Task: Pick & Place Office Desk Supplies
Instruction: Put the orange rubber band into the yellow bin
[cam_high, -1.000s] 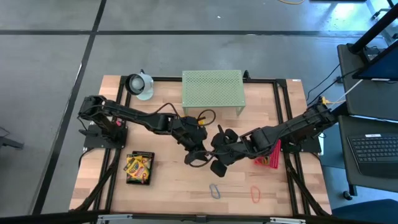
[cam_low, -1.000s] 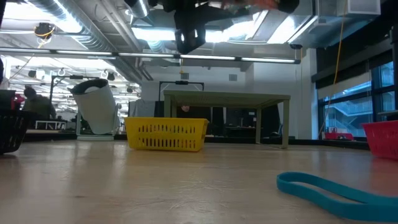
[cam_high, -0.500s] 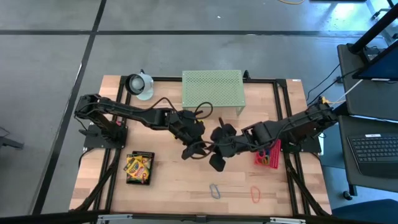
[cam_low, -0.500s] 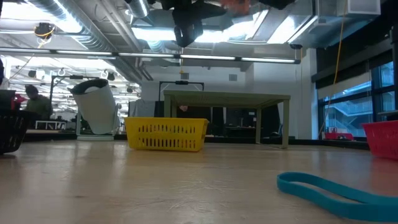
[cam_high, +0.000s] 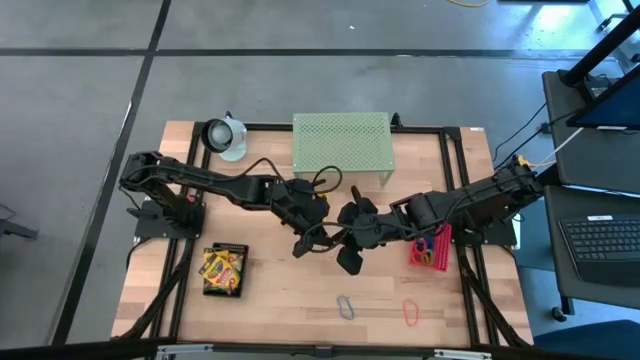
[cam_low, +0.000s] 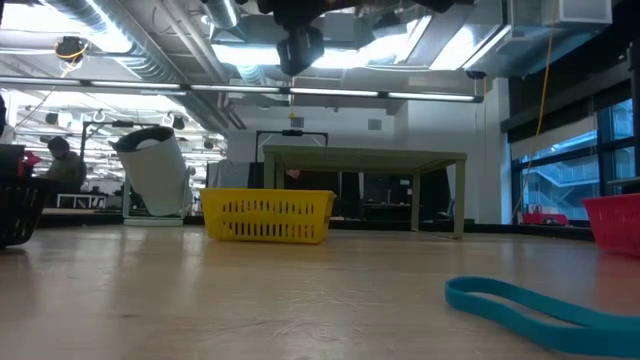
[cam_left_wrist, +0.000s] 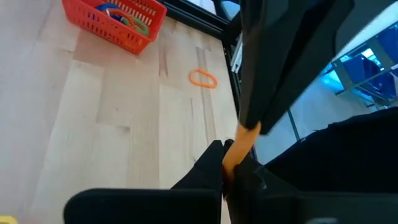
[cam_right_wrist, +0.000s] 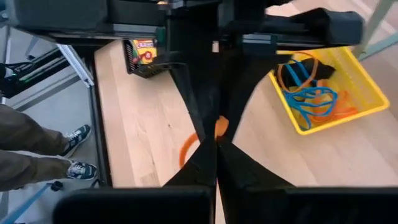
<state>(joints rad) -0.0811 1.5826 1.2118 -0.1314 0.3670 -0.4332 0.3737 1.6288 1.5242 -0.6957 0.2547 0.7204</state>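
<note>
We are mid-handover above the middle of the desk (cam_high: 270, 300): our left gripper (cam_left_wrist: 229, 167) and right gripper (cam_right_wrist: 216, 144) meet nose to nose, both jaws closed on the same orange loop (cam_right_wrist: 219, 127), held clear of the wood. Next, we judge, one side must let go so the other can carry the loop to a tray, perhaps the yellow tray (cam_right_wrist: 364, 87) with its blue and orange loops; releasing too early risks dropping it
</note>
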